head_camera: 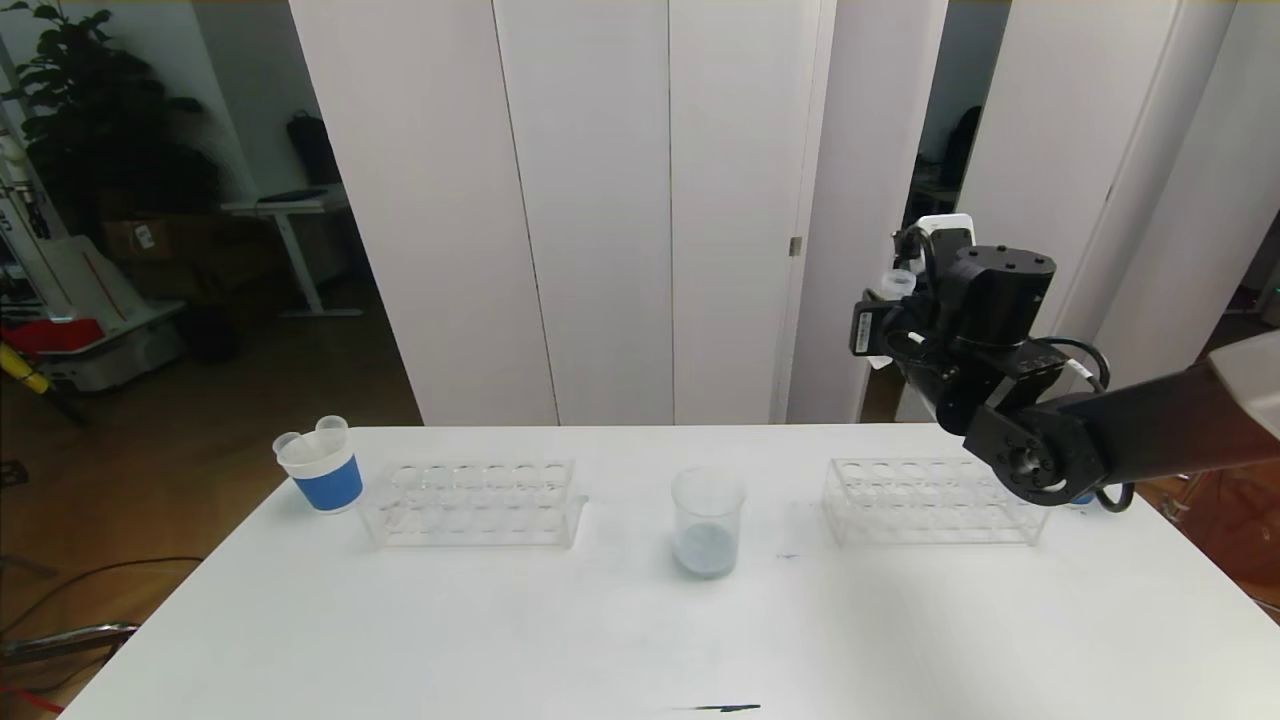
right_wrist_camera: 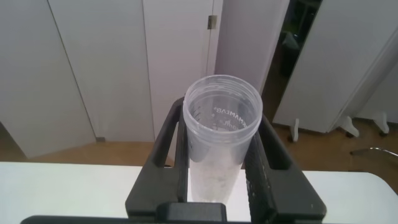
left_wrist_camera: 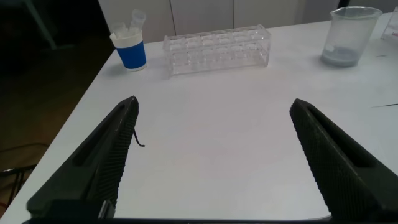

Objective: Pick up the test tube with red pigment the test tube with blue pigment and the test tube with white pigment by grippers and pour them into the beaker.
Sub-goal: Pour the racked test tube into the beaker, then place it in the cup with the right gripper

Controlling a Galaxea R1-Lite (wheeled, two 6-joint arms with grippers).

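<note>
My right gripper (head_camera: 885,312) is raised high over the right side of the table, shut on a clear tube (right_wrist_camera: 219,134) with milky white residue inside: the test tube with white pigment (head_camera: 897,283). Its open mouth faces the wrist camera. The beaker (head_camera: 707,522) stands at the table's middle with pale bluish-white liquid at its bottom, well below and to the left of that gripper. Over the left part of the table, my left gripper (left_wrist_camera: 214,102) is open with nothing between its fingers. The beaker (left_wrist_camera: 352,34) also shows far off in its view. The test tubes with red and blue pigment are out of view.
Two clear tube racks sit on the white table (head_camera: 640,620), one left (head_camera: 472,503) and one right (head_camera: 935,500) of the beaker. A blue-and-white paper cup (head_camera: 322,466) holding clear tubes stands at the far left. Something blue (head_camera: 1083,497) peeks from behind my right arm.
</note>
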